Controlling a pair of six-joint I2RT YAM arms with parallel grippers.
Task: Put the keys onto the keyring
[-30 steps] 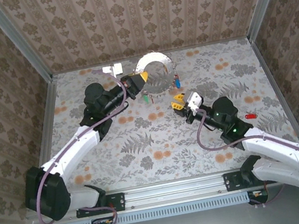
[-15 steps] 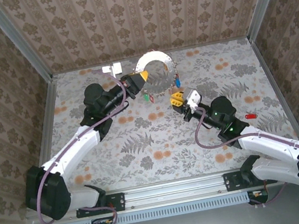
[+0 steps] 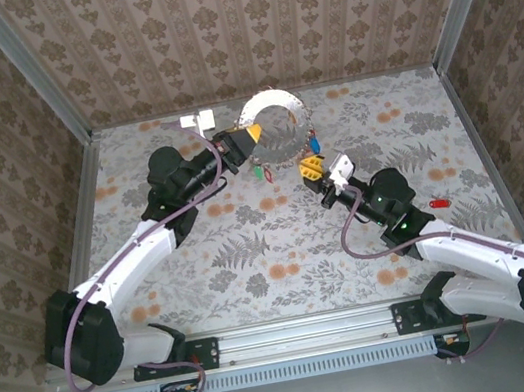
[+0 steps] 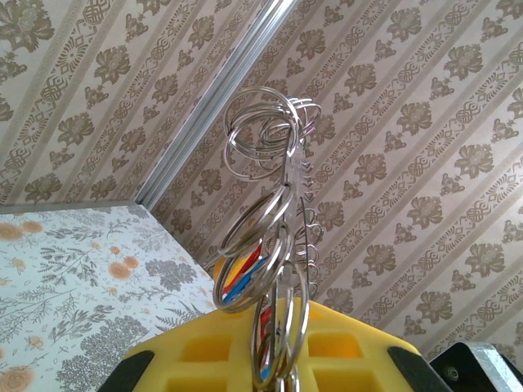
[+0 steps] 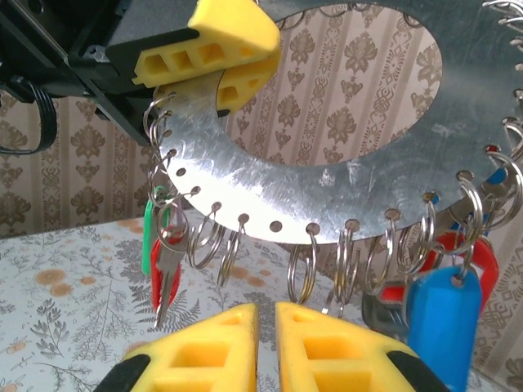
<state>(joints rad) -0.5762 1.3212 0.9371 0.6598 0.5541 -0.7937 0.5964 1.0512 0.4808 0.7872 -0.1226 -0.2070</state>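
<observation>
Keyring: a flat silvery ring plate with holes along its rim, held upright in the air over the far part of the surface, near the middle of the far edge.
Left pincer: clamped on the keyring's left rim, one yellow pad on each face of the plate.
Right pincer: fingers drawn nearly together with only a slim slit between them and nothing seen in it; it sits just below the keyring's lower rim, apart from it.
Keys: several hang from small split rings threaded through the rim holes.
Top view alone: both arms reach toward the far edge and meet at the keyring. A loose red key lies on the surface near the right edge, and the small white piece left of the keyring is a mount on the left arm's wrist.
Right wrist view alone: the plate shows face-on with its row of holes. A green-headed key and a red-headed one hang at the left, and blue and red heads crowd together at the right.
Left wrist view alone: the plate shows edge-on, rising from between the yellow pads, with the split rings stacked along it and red and blue heads glimpsed behind.
</observation>
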